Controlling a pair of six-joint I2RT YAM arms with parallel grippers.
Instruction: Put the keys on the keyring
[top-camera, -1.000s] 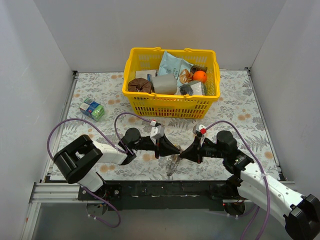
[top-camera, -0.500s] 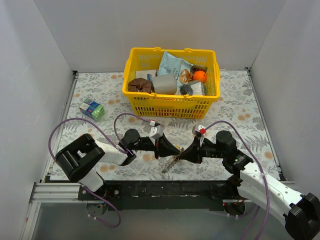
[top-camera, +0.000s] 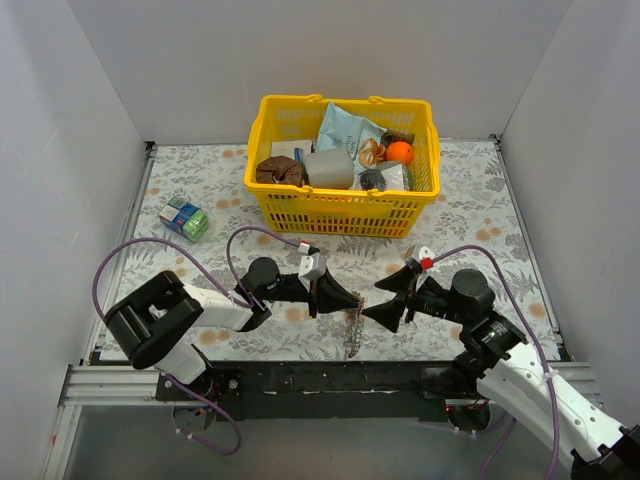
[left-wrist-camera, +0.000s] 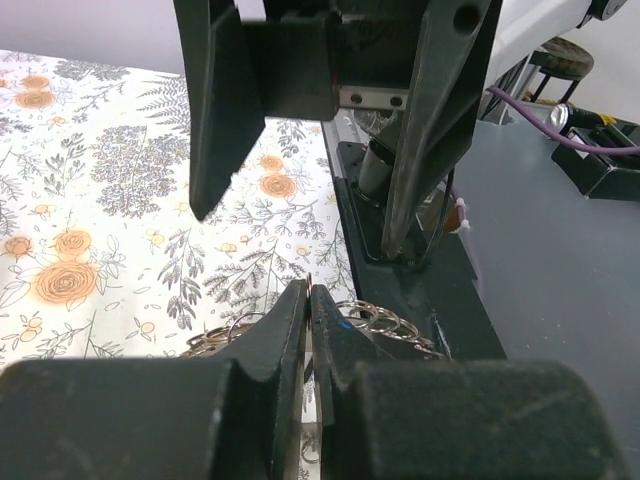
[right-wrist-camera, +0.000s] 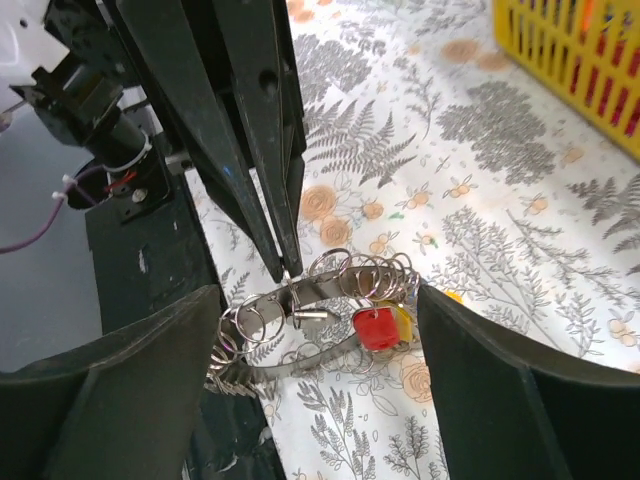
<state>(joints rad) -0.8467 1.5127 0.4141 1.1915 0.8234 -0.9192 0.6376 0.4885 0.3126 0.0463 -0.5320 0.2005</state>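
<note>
Held at lower centre by the left gripper, fingers pressed together on it: one keyring, dangling just below the tips. Threaded on it, two countable: red key, yellow key. Just right of the ring, spread wide and apart from it: right gripper, pulled back rightward since a second ago.

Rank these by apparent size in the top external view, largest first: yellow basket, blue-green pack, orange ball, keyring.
1. yellow basket
2. blue-green pack
3. orange ball and keyring: about alike. The keyring shows only as a thin strip hanging from the left gripper, so I would not rank them.
</note>
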